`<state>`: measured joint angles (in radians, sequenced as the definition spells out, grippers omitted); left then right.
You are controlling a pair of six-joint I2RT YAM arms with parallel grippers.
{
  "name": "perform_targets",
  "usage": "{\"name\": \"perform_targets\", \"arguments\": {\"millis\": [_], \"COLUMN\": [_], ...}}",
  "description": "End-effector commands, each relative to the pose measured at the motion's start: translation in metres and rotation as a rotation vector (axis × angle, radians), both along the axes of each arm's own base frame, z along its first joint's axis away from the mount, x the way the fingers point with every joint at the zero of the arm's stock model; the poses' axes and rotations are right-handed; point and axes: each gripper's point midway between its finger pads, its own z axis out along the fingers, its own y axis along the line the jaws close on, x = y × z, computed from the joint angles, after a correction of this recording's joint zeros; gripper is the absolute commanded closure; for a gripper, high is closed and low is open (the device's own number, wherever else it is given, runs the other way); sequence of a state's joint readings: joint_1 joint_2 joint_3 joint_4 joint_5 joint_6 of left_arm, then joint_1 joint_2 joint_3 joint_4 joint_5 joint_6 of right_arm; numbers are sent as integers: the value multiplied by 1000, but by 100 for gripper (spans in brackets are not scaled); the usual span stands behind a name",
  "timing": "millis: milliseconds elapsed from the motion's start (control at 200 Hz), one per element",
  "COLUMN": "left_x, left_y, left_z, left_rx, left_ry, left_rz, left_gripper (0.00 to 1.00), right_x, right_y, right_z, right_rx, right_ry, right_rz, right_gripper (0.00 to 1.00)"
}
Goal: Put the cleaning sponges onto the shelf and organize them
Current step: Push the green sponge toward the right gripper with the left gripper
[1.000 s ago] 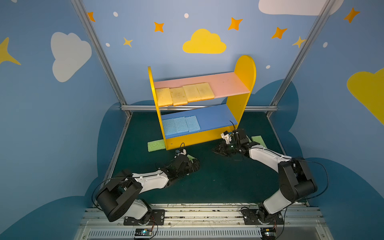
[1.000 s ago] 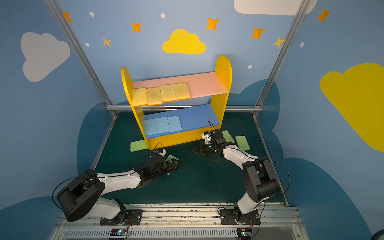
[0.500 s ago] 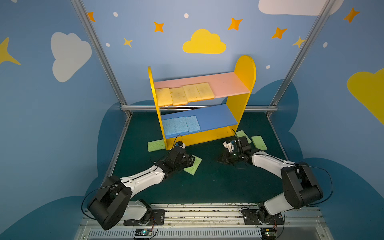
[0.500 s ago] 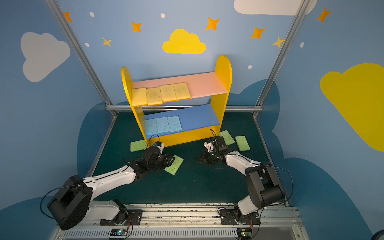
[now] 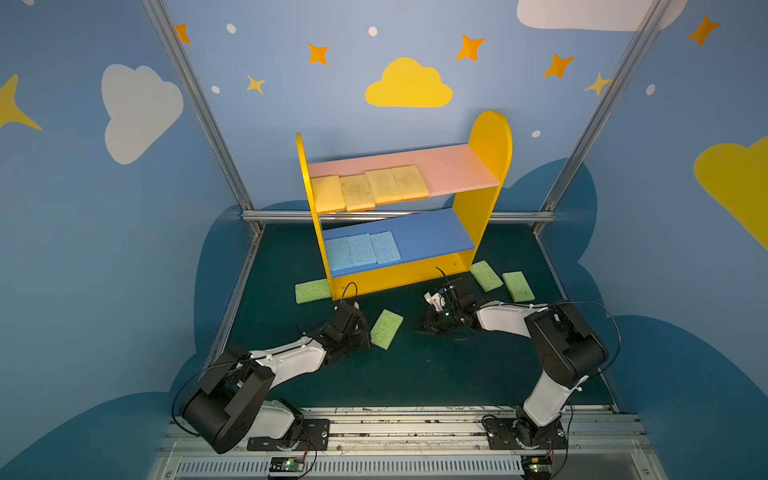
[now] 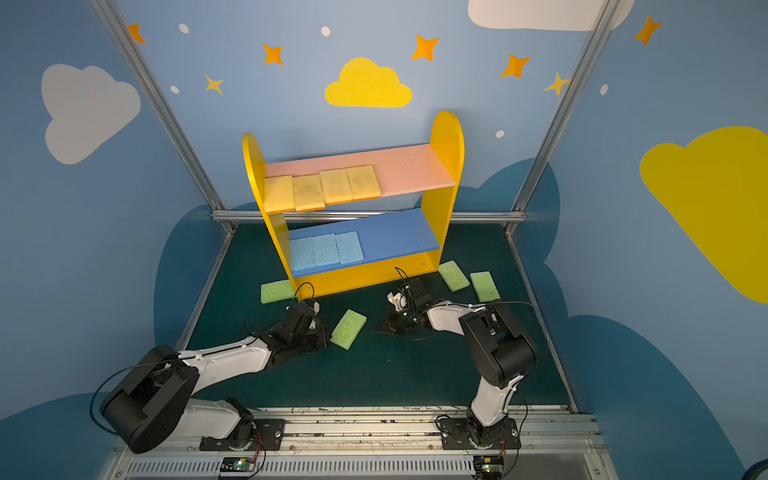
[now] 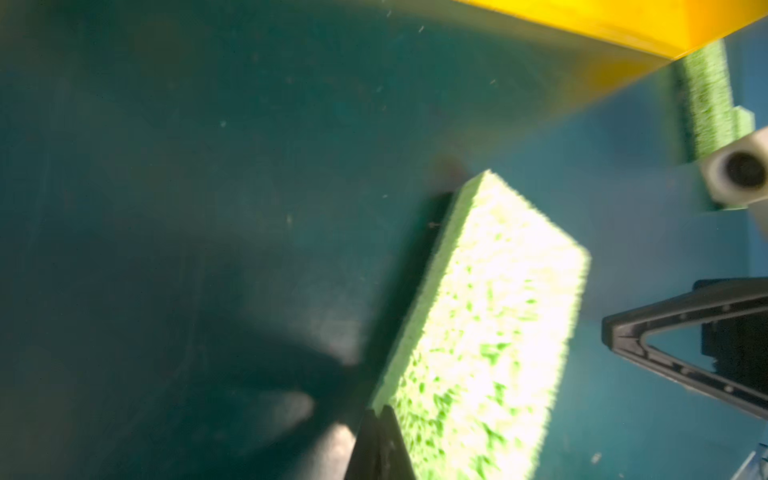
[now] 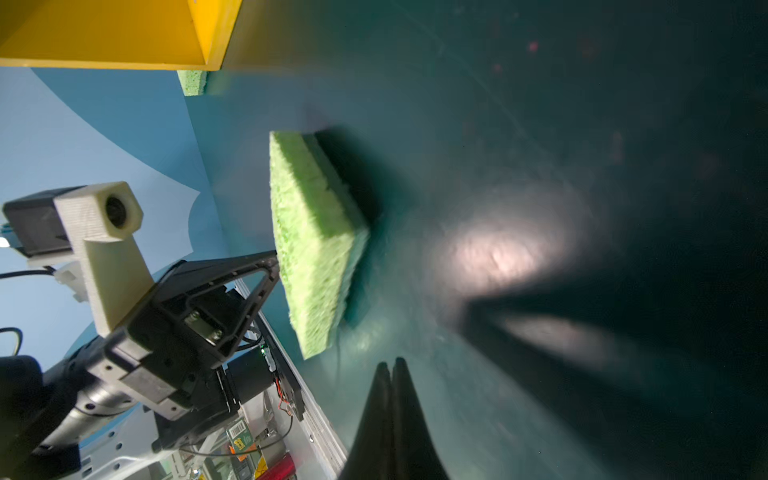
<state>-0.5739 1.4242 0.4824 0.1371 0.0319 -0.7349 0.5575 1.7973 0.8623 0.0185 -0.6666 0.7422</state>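
The yellow shelf point(image 5: 482, 216) holds several yellow sponges point(image 5: 370, 189) on its pink board and three blue sponges point(image 5: 361, 249) on its blue board. A green sponge point(image 5: 386, 328) point(image 6: 348, 328) lies on the dark mat between my grippers. My left gripper point(image 5: 366, 332) point(image 7: 380, 411) is shut and empty, its tips against that sponge's point(image 7: 486, 332) end. My right gripper point(image 5: 419, 329) point(image 8: 390, 365) is shut and empty, low over the mat, just right of the same sponge point(image 8: 316, 245). Other green sponges lie left of the shelf point(image 5: 312, 291) and to its right point(image 5: 485, 275) point(image 5: 518, 286).
Blue walls and metal posts point(image 5: 199, 108) close in the green mat point(image 5: 415, 374). A rail point(image 5: 374, 424) with both arm bases runs along the front. The shelf's right third is bare on both boards.
My left gripper went from open to shut and drew back, leaving the green sponge uncovered on the mat. My right gripper shut and moved from the shelf's foot toward the middle.
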Motion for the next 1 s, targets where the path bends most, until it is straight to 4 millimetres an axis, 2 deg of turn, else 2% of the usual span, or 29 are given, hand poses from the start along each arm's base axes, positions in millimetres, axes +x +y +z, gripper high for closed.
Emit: {"name": "perform_targets", "arguments": {"millis": [0,175,566,726,856,926,996], "left_x": [-6,-12,-36,-37,-32,-30,-29], "left_y": [-7,-15,-52,-47,-34,-26,-19], "left_z": [-13,-16,1,12,28,37,45], "left_rx": [-11,-32,-92,-90,-59,-49,-40], "left_ry": [38,48,28,5,-39,-65,-93], "left_rz": [-45,-59,-113,-97,-56,-33,-22], "left_gripper": [95,95,93,90,76,64,44], "right_x": [11,20,46,51,54,52,45], "right_y": [12,24,39,32,16,6,2], "right_z": [0,-7,-14,-5,6,11,16], "right_rx": [16,16,-10,-21,-33,-39,-31], "right_ry": [-8,8,18,1,-19,-33,-52], "right_rz": [0,11,30,20,2,-6,15], "right_gripper": [100,100,100,100,98,87,72]}}
